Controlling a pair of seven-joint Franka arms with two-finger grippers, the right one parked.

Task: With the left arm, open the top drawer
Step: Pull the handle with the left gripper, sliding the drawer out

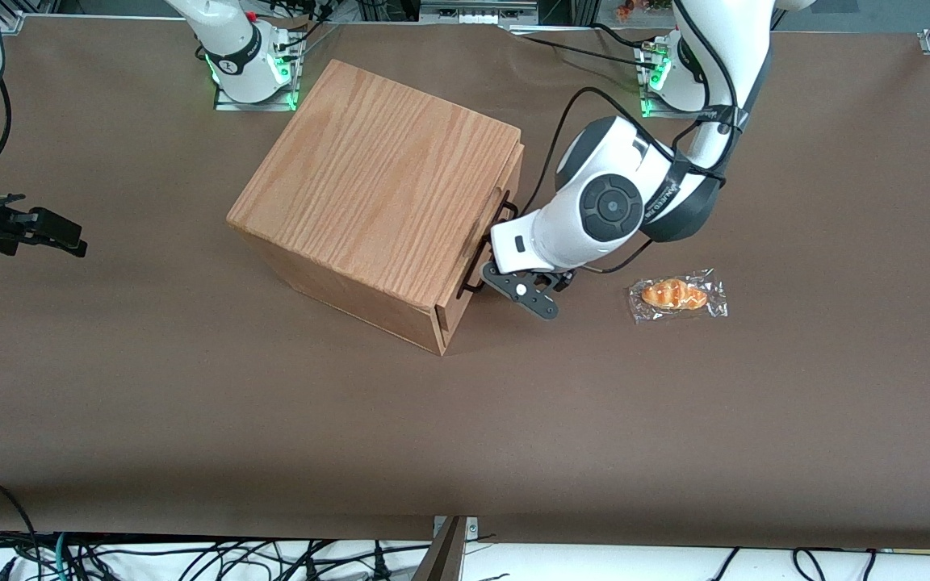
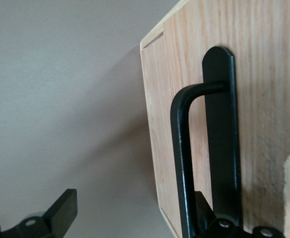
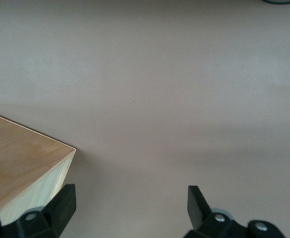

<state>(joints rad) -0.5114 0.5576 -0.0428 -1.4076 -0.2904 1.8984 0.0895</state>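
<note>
Oak-grain box (image 1: 376, 194) set at an angle mid-counter, its drawer face turned toward the working arm's end of the counter (image 1: 190, 420). Top drawer (image 1: 516, 169) seated in the box just under the large top panel, front about flush with the box's face. Long thin black wire handle (image 1: 481, 254) running along that front, standing off the wood.

Left arm (image 1: 594, 210) reaching down from its base, wrist bent low just beside the drawer face. Claw (image 1: 513, 286) right at the handle, at the handle's end nearer the front camera, well above the counter. Released, fingers spread wide. In the left wrist view, claw (image 2: 140, 218) straddling the handle (image 2: 182, 163): one finger (image 2: 60, 213) out over bare counter, well clear of the wood, the other (image 2: 224, 225) close against the drawer front (image 2: 263, 74) by the handle's flat black mounting strip. Bar between the two fingers, not gripped. Cannot tell whether the finger by the strip touches the bar.

Round dark-grey joint cap (image 1: 610, 206) facing the front camera. Black cable (image 1: 562, 129) looping from the arm over the counter between the box and the arm's base.

Small bread roll in a clear wrapper (image 1: 677, 295) flat on the counter, toward the working arm's end from the claw, near it but apart, and clear of the drawer face. Bare brown counter in front of the drawer face apart from the claw and wrist.
</note>
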